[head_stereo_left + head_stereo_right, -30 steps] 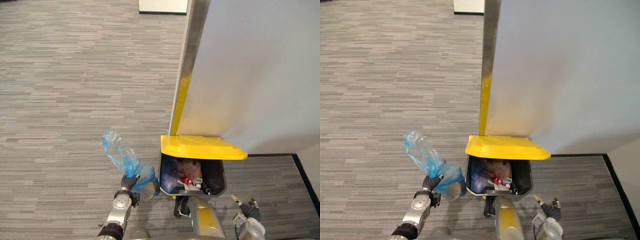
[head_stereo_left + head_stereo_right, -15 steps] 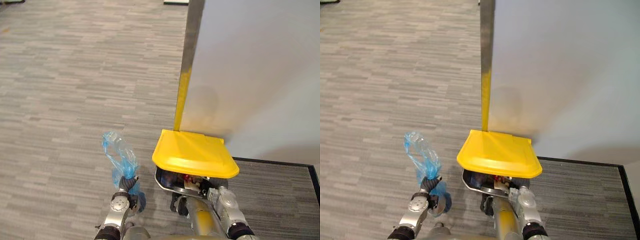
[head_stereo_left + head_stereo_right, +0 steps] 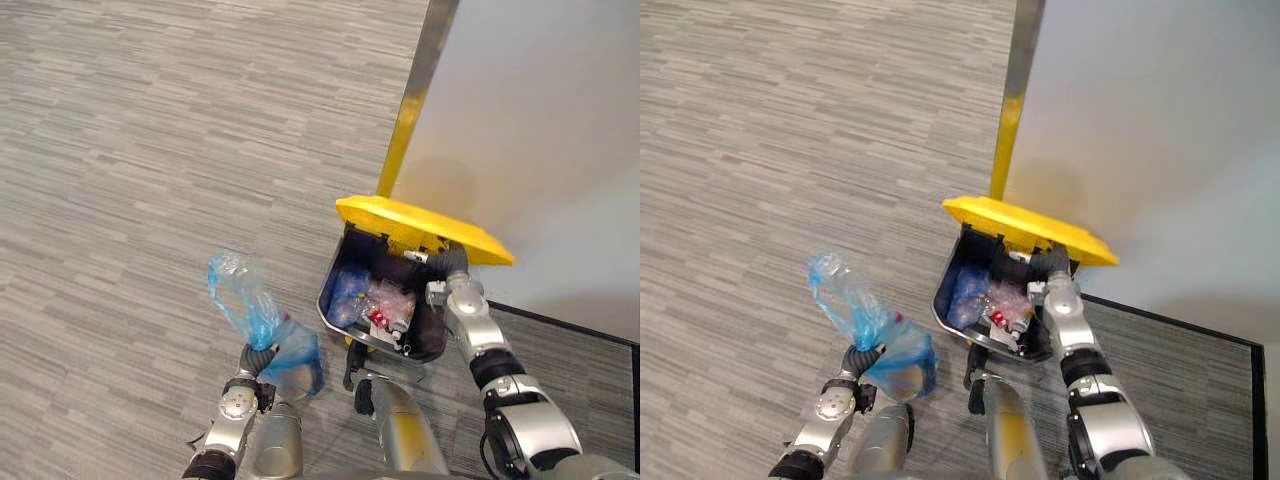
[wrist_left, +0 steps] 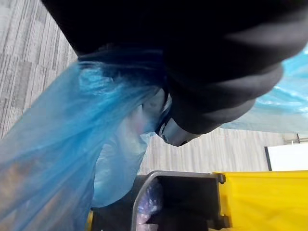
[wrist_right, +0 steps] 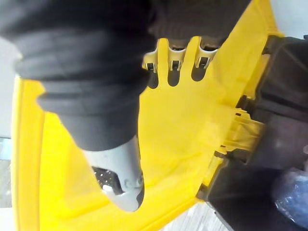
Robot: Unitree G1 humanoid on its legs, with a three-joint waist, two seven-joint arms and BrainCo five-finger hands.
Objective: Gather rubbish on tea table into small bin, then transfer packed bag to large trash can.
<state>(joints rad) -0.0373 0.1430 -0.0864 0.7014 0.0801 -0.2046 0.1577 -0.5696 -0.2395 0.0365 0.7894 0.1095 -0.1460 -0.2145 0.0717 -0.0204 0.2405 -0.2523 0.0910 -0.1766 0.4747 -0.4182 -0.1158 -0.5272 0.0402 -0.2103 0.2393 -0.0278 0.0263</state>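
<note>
Lower left in the head views, the left hand (image 3: 255, 362) is clenched round the neck of the blue bag (image 3: 247, 302), held outside the can (image 3: 333, 278), just left of it. Right of centre, the right hand (image 3: 452, 266) presses straight, spread fingers (image 5: 174, 57) against the underside of the raised yellow lid (image 3: 420, 226). Rubbish (image 3: 385, 305) lies inside.
</note>
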